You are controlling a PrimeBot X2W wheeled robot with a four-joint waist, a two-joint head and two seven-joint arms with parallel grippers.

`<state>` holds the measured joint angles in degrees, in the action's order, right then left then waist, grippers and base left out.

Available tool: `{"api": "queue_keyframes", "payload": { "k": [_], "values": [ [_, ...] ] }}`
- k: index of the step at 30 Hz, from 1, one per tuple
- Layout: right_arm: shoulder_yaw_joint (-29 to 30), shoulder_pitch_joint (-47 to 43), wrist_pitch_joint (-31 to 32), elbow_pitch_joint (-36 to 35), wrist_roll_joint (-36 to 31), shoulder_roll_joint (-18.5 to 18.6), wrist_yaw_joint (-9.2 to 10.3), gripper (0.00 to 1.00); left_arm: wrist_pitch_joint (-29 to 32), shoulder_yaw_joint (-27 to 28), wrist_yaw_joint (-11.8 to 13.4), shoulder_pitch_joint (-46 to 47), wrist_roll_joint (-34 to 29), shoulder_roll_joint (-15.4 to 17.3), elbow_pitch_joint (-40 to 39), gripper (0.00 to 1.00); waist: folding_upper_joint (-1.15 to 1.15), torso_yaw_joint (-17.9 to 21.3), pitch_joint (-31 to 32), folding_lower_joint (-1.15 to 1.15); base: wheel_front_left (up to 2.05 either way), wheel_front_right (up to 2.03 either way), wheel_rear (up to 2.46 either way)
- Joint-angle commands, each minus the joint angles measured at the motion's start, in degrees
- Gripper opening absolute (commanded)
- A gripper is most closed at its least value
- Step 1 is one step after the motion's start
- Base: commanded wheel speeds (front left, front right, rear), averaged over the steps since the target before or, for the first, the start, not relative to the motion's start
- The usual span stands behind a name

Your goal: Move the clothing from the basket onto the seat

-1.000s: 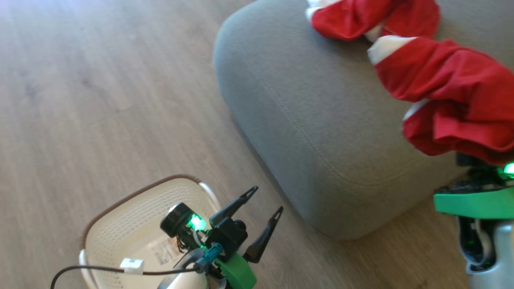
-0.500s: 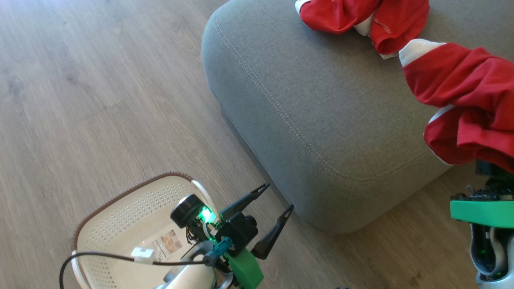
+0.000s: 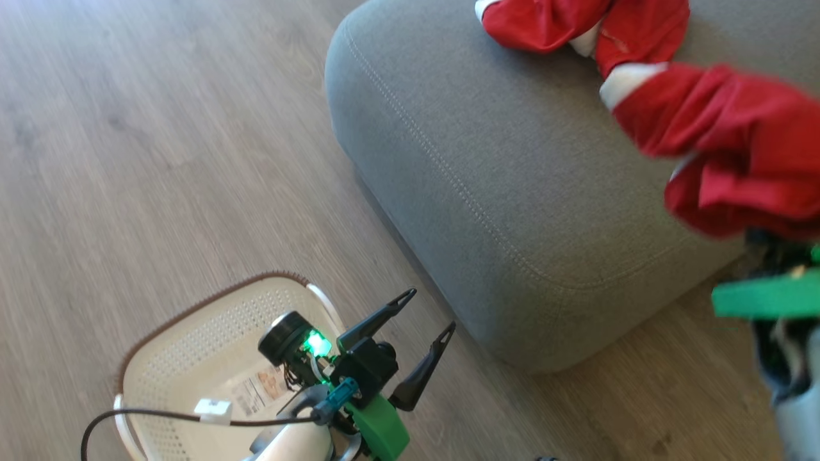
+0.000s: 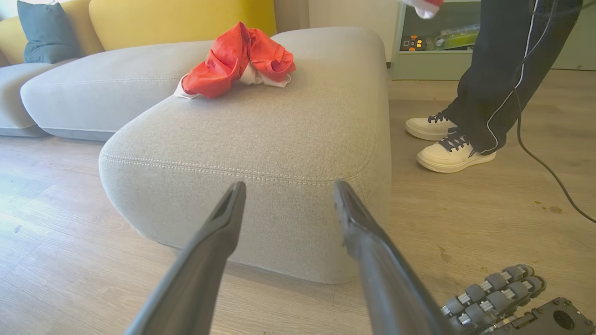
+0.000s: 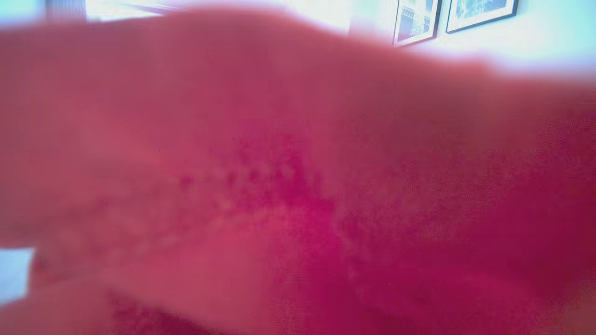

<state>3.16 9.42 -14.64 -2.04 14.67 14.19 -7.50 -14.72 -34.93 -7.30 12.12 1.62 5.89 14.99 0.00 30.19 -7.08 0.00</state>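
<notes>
Head view: left gripper (image 3: 429,309) wide open and empty by the basket (image 3: 192,333), right gripper (image 3: 769,246) clamped on a garment (image 3: 724,147) near the seat's (image 3: 480,160) near edge; left wrist view: second garment (image 4: 233,60) atop the seat; right wrist view: held garment close, blurred.

Floor (image 3: 160,160) fills the left side of the head view. The basket (image 3: 192,358) sits on it at lower left, and the grey sofa (image 3: 487,192) stands on it from centre to upper right. One red garment (image 3: 544,22) lies crumpled on the sofa at the top edge. In the left wrist view a person's shoes (image 4: 449,156) are on the floor at right.
</notes>
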Motion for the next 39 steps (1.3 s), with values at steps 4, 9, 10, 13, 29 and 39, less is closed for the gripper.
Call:
{"api": "queue_keyframes", "payload": {
  "k": [4,9,10,13,29,39],
  "values": [
    [-1.0,8.3,-0.4,1.1,1.1,4.5,0.01,0.00,-0.3,1.5,0.3,1.7,-1.0,1.1,-2.0,1.00,0.00,-1.8,-2.6,0.00,0.00,0.00,0.00],
    [-2.7,18.0,-0.4,7.3,3.4,9.2,0.01,0.00,-0.3,1.1,0.2,3.9,-1.5,2.5,-1.7,1.00,0.00,-4.0,-7.2,0.00,0.00,0.00,0.00],
    [-2.6,20.1,-0.4,9.0,4.3,9.9,0.01,0.00,-0.3,0.9,0.2,4.4,-1.7,2.8,-1.6,1.00,0.00,-4.4,-8.1,0.00,0.00,0.00,0.00],
    [-2.0,26.7,-0.4,15.0,6.5,11.8,0.01,0.00,-0.3,0.1,0.1,6.0,-2.0,4.0,-1.5,1.00,0.00,-5.7,-11.2,0.00,0.00,0.00,0.00],
    [5.0,56.0,-0.4,47.3,9.4,19.5,0.01,0.00,-0.3,-2.2,0.0,13.0,-2.2,8.3,-6.0,1.00,0.00,-12.8,-24.6,0.00,0.00,0.00,0.00],
    [8.3,66.0,-0.4,62.6,5.9,20.2,0.01,0.00,-0.3,-1.7,1.2,14.6,-1.8,9.0,-7.9,1.00,0.00,-16.2,-29.2,0.00,0.00,0.00,0.00]
  ]
}}
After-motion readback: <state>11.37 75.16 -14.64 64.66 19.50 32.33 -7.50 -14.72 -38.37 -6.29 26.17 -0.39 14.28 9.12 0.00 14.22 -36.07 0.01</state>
